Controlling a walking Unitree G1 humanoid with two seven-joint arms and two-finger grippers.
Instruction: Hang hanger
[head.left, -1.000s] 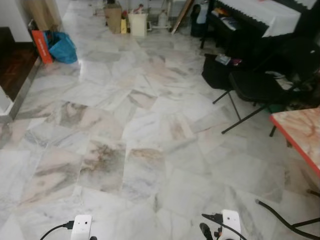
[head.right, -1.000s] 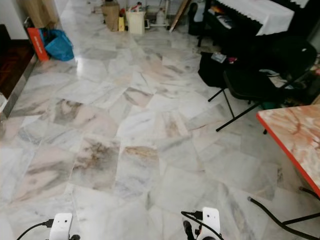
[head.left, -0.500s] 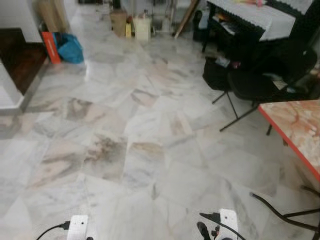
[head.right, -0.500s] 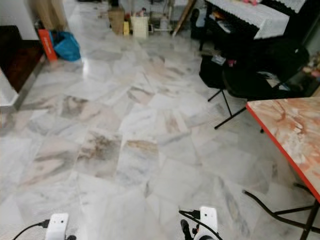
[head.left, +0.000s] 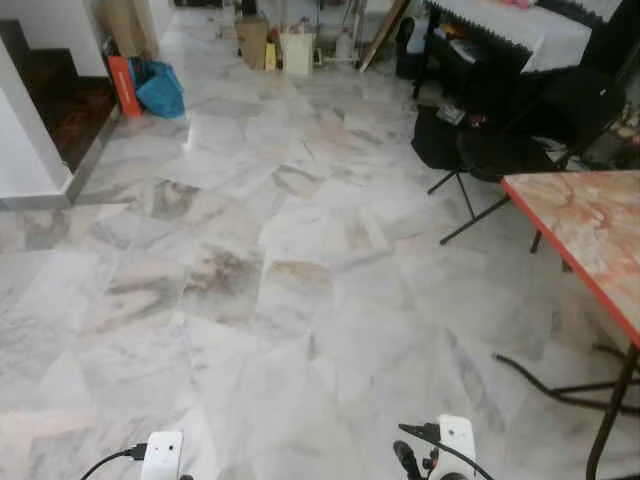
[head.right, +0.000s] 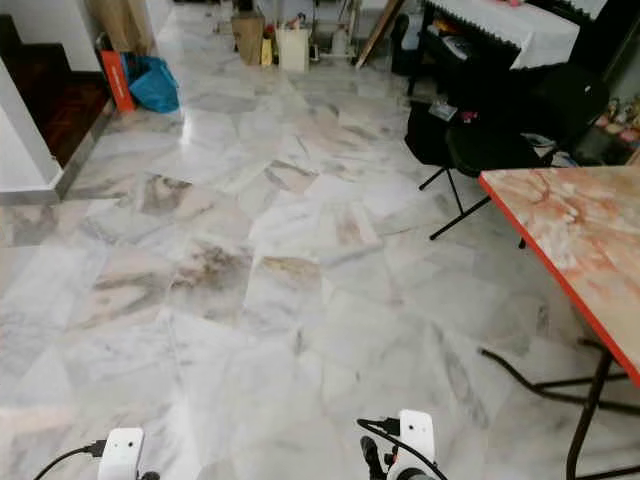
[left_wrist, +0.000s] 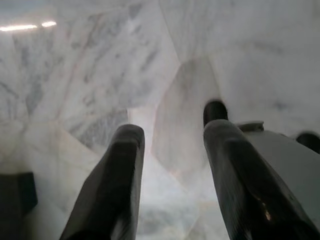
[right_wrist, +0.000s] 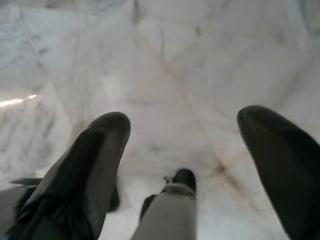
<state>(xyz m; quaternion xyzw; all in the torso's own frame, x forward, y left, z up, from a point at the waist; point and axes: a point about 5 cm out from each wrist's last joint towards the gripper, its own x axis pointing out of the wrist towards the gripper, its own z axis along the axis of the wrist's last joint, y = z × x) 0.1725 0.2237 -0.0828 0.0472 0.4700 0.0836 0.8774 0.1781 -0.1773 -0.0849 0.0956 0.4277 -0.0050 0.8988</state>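
Marble floor (head.left: 300, 260) stretches ahead of us, pale and veined, with our left claw (left_wrist: 170, 175) and right claw (right_wrist: 185, 155) both hanging low over it, fingers spread and holding nothing. We cannot find the hanger anywhere, so which way it lies from either claw, its long axis and the nearer arm cannot be judged. An orange-edged surface (head.right: 560, 250) stands at our right, a black chair (head.left: 520, 140) beyond it. We likely must search first.

Head views forward-down (wrists floorward) over floor (head.left: 300, 300)
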